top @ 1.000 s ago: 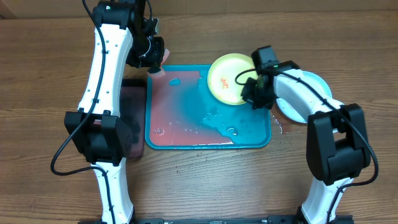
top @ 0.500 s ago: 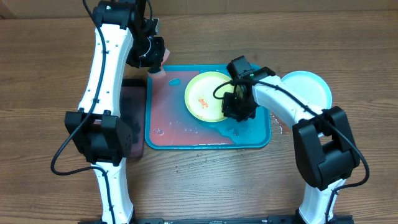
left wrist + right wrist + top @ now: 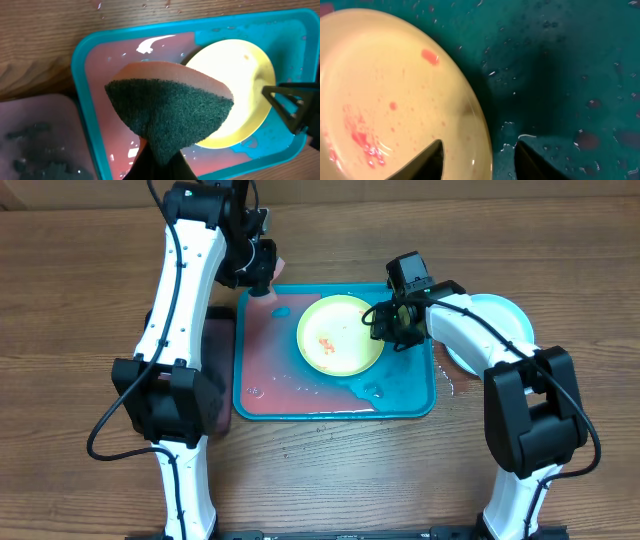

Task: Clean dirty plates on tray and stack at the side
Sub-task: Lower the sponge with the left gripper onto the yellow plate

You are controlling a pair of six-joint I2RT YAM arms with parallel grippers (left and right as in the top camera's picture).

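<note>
**Lime-green plate (image 3: 338, 335) found on wet tray (image 3: 300, 395)**

The plate's rim was flanked, ungripped, by the spread fingers of the right gripper (image 3: 477, 155). A sponge (image 3: 170, 110) was pinched by the left gripper (image 3: 157, 167); pink water was pooled beneath it. The wooden table (image 3: 80, 300) was spattered.

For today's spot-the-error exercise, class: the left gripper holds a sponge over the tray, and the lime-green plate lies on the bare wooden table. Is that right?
One detail is wrong. The lime-green plate lies inside the teal tray, not on the wooden table; the overhead view shows this. The rest stands: the left gripper holds the sponge over the tray.
</note>
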